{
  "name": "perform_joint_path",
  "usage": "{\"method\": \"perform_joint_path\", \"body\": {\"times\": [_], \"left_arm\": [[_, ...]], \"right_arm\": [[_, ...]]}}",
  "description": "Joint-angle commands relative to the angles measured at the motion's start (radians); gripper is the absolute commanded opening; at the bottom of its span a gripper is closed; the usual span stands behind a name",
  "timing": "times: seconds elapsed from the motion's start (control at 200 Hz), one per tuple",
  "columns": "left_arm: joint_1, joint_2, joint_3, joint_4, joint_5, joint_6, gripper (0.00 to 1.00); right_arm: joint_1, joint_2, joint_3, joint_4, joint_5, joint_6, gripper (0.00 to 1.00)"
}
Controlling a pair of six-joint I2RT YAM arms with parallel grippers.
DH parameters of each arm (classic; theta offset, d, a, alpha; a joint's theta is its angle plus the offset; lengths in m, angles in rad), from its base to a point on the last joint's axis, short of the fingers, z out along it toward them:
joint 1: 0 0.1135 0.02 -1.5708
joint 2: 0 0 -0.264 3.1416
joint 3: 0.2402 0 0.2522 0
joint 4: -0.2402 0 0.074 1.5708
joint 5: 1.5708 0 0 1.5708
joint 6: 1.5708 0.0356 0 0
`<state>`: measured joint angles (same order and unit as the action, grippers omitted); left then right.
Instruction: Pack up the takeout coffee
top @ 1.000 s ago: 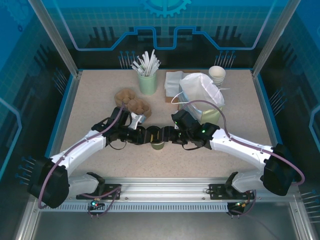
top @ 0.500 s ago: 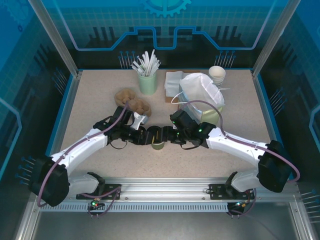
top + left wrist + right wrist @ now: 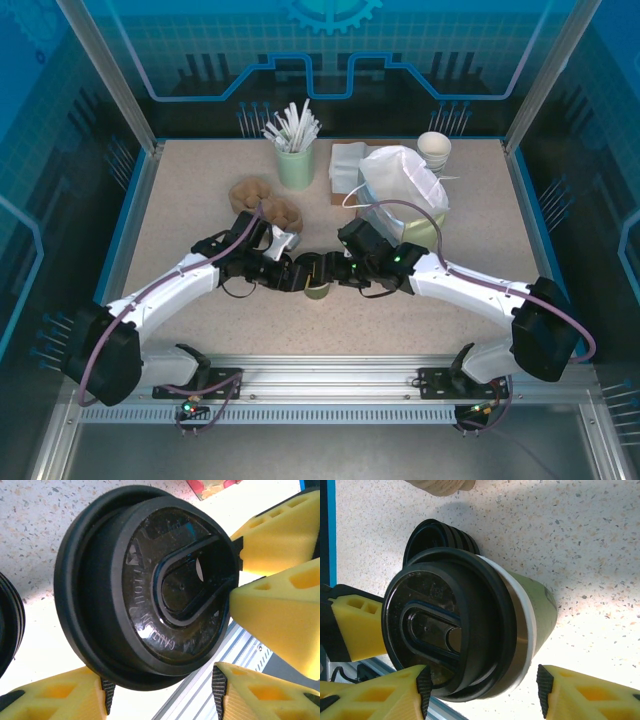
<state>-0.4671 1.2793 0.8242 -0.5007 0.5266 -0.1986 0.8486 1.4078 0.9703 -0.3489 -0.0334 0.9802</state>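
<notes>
Coffee cup [image 3: 316,290] is standing upright on the table [image 3: 190,200], near the front middle, between the two arms. Black lid [image 3: 150,590] is sitting on top of it. In the right wrist view a strip of white rim is showing under the lid on one side, with the olive side of the cup below that. Left gripper [image 3: 298,274] is sitting at the cup's left with its jaws apart, its yellow fingers [image 3: 50,700] lying at the lid's near edge. Can't tell if they are touching it, and nothing is being pinched. Right gripper [image 3: 336,272] is sitting at the cup's right, jaws spread and straddling the cup just under the lid, a gap showing on one side, not clamping. In the left wrist view the right gripper's fingertips [image 3: 270,615] are meeting the lid's rim. A stack of black lids [image 3: 437,535] is lying just behind the cup. Two brown round things [image 3: 265,205] are sitting just behind the left arm. Farther back a white plastic bag [image 3: 403,190], a stack of white cups [image 3: 434,148] and a green tumbler of white sticks [image 3: 296,165] are standing well apart from the cup.
</notes>
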Motion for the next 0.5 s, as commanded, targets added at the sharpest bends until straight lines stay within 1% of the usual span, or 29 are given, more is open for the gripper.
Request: {"method": "perform_joint_path", "body": {"times": [0.0, 0.215, 0.49], "left_arm": [[-0.005, 0.006, 0.027, -0.031, -0.007, 0.03, 0.56], [-0.007, -0.006, 0.028, -0.023, 0.002, 0.034, 0.56], [-0.009, -0.002, 0.032, -0.018, 0.006, 0.037, 0.56]], "right_arm": [[-0.011, 0.011, 0.035, -0.01, 0.019, 0.001, 0.59], [-0.006, 0.022, 0.058, -0.057, 0.054, -0.009, 0.58], [-0.005, 0.062, 0.086, -0.077, 0.054, -0.021, 0.56]]}}
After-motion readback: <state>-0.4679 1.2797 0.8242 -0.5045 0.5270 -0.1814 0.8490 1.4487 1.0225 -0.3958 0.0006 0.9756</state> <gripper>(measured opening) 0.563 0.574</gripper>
